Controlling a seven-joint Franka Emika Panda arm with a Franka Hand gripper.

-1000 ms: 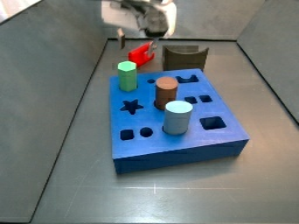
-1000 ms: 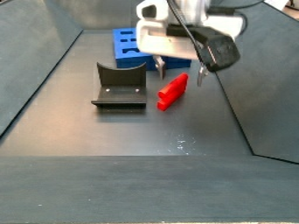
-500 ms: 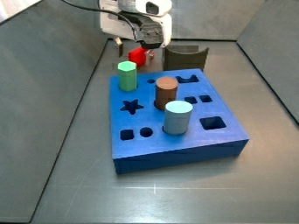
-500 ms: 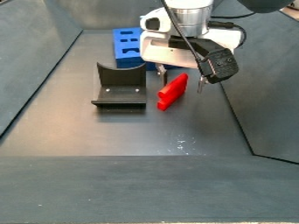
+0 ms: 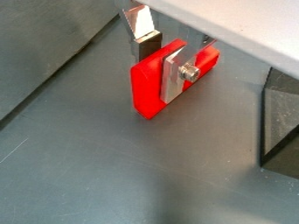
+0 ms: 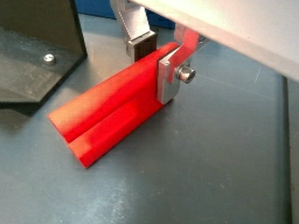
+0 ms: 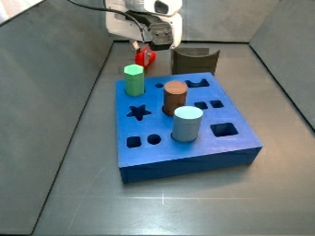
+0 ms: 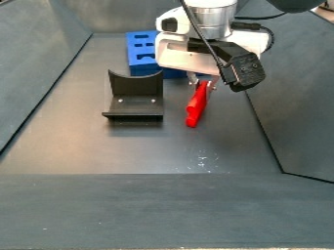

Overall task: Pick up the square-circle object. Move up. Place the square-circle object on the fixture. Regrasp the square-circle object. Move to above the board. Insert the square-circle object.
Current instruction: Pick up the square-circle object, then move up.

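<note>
The square-circle object (image 5: 149, 87) is a bright red peg lying on the grey floor; it also shows in a wrist view (image 6: 111, 109) and in both side views (image 7: 140, 58) (image 8: 196, 105). My gripper (image 5: 160, 70) is down over its end nearest the board, with a silver finger on each side and both pads against it. The gripper also shows in a wrist view (image 6: 156, 72) and in both side views (image 7: 145, 44) (image 8: 209, 80). The dark fixture (image 8: 132, 96) stands beside the peg. The blue board (image 7: 212, 150) lies close behind the gripper.
On the board stand a green hexagonal peg (image 7: 133, 79), a brown cylinder (image 7: 175, 96) and a pale cylinder (image 7: 186, 123). Grey sloping walls enclose the floor on all sides. The fixture also shows in both wrist views (image 5: 281, 122) (image 6: 30, 61).
The gripper came down over the red peg and its fingers closed on it. The peg turned on the floor into line with the jaws.
</note>
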